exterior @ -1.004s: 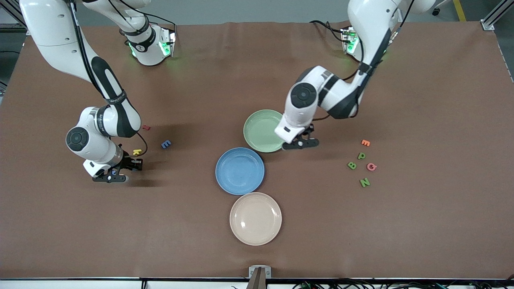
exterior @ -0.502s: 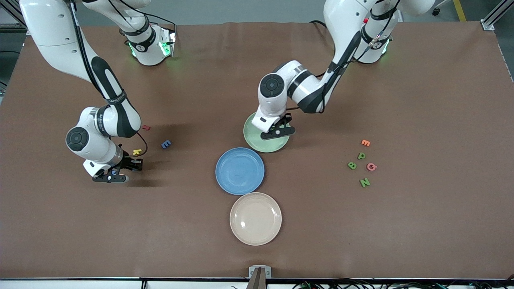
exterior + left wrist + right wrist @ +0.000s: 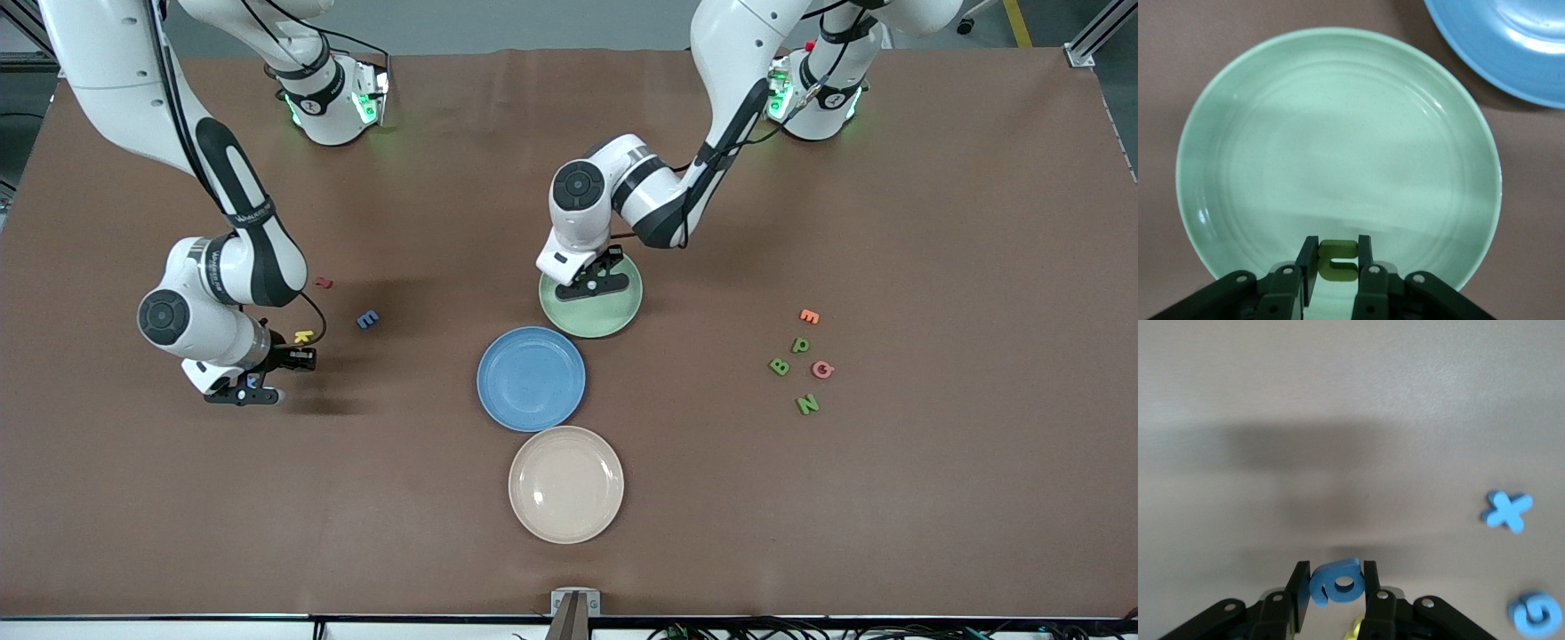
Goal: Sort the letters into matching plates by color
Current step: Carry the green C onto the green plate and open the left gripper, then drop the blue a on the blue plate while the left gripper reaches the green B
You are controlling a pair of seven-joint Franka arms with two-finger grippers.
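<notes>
My left gripper (image 3: 594, 283) hangs over the pale green plate (image 3: 615, 318), shut on a green letter u (image 3: 1338, 261); the plate (image 3: 1338, 133) has nothing else in it. Beside it lies the blue plate (image 3: 531, 379), bare. Toward the right arm's end, my right gripper (image 3: 244, 392) is just above the table, shut on a blue letter a (image 3: 1343, 582). A blue x (image 3: 1507, 511) and a blue G (image 3: 1536, 615) lie on the table close by. The blue E (image 3: 367, 319) lies apart. Green B (image 3: 780, 366), P (image 3: 801, 345) and N (image 3: 807, 404) lie toward the left arm's end.
A cream plate (image 3: 565, 484) sits nearer the front camera than the blue one. A yellow letter (image 3: 304, 336) and a red letter (image 3: 324, 283) lie by the right arm. An orange letter (image 3: 809, 316) and a pink G (image 3: 823, 369) lie among the green ones.
The left arm has carried the green letter from beside the green plate's rim to over the plate. The right arm has barely shifted.
</notes>
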